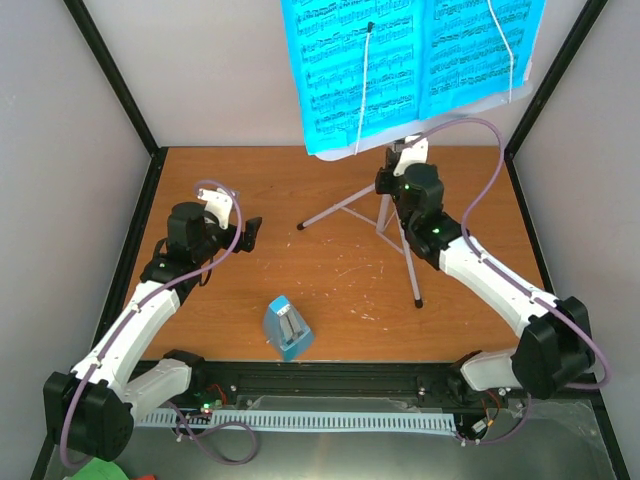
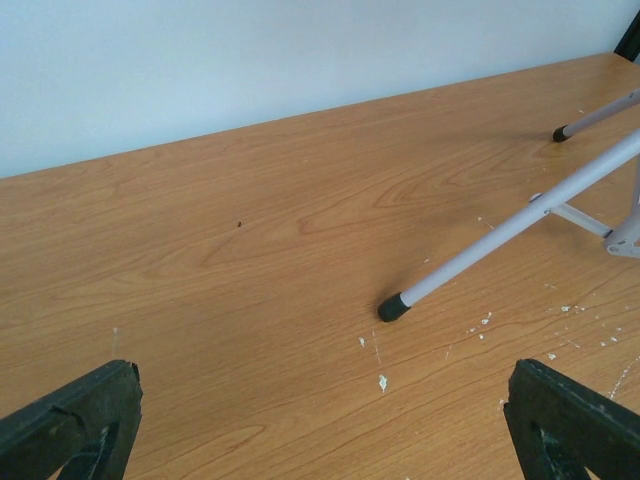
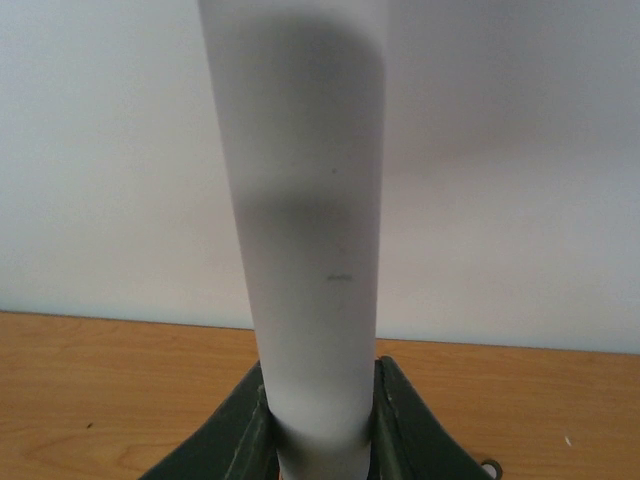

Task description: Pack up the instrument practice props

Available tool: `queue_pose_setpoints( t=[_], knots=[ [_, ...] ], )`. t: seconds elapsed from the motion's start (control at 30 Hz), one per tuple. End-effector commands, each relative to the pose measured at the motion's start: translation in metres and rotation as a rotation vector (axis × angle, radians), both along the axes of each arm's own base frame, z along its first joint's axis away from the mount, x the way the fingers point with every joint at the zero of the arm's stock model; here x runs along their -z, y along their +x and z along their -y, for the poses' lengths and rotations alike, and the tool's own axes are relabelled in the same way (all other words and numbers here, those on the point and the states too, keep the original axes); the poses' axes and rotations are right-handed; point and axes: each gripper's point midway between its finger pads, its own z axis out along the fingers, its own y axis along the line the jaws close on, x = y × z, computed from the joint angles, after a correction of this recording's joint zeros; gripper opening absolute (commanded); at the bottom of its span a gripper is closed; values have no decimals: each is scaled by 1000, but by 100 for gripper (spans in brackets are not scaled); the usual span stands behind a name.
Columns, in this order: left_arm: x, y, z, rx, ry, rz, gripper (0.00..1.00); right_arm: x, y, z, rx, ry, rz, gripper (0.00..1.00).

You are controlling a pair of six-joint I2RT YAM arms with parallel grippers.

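Note:
The grey tripod music stand (image 1: 385,205) stands at the table's back middle, with bright-blue sheet-music pages (image 1: 410,65) held on its desk by white cords. My right gripper (image 1: 397,172) is shut on the stand's upright pole (image 3: 310,250), a finger pressed on each side. The light-blue pyramid metronome (image 1: 287,327) stands upright near the front edge, apart from both arms. My left gripper (image 1: 252,232) is open and empty, high over the table left of the stand. One black-tipped stand leg (image 2: 395,306) lies ahead of its fingertips (image 2: 570,415).
The wooden table (image 1: 330,275) has black frame posts at its corners and white walls around it. The stand's three legs spread across the back middle; one foot (image 1: 418,301) reaches toward the front right. Purple cables loop over both arms.

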Motion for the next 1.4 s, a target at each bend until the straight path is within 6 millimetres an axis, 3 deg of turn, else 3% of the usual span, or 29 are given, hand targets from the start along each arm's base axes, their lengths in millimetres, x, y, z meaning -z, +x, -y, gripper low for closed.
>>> queue_pose_setpoints(
  t=[0.0, 0.1, 0.13, 0.17, 0.2, 0.27, 0.33, 0.43, 0.63, 0.77, 0.87, 1.07, 1.37],
  knots=[
    [-5, 5, -5, -22, 4, 22, 100, -32, 3, 17, 219, 189, 72, 3],
    [-4, 5, -5, -24, 7, 18, 99, -24, 7, 12, 215, 208, 35, 5],
    [-5, 5, -6, -27, 8, 19, 100, -23, 6, 9, 200, 207, 33, 15],
    [-4, 4, -6, -30, 9, 17, 99, -24, 5, 7, 179, 207, 40, 37],
    [-4, 5, -6, -32, 10, 19, 99, -24, 2, 4, 151, 197, 46, 51],
    [-4, 5, -7, -32, 11, 19, 100, -24, -5, -4, 78, 164, 63, 74],
    [-4, 5, -6, -30, 11, 19, 99, -23, -14, -16, -24, 119, 64, 86],
    [-2, 6, -5, -27, 11, 14, 100, -13, -29, -15, -75, 80, 42, 99],
    [0, 6, -5, -26, 13, 9, 100, 13, -62, -9, -354, 57, 39, 100],
    [2, 7, -4, -22, 13, 1, 99, 8, -70, 11, -521, 98, 64, 100],
    [2, 7, -4, -23, 13, 3, 100, 1, -66, 15, -617, 92, 76, 100],
    [0, 7, -5, -27, 16, 7, 100, -15, -50, 1, -766, 36, 97, 97],
    [2, 7, -6, -30, 20, 4, 99, -21, -25, -4, -785, 6, 171, 91]
  ],
)
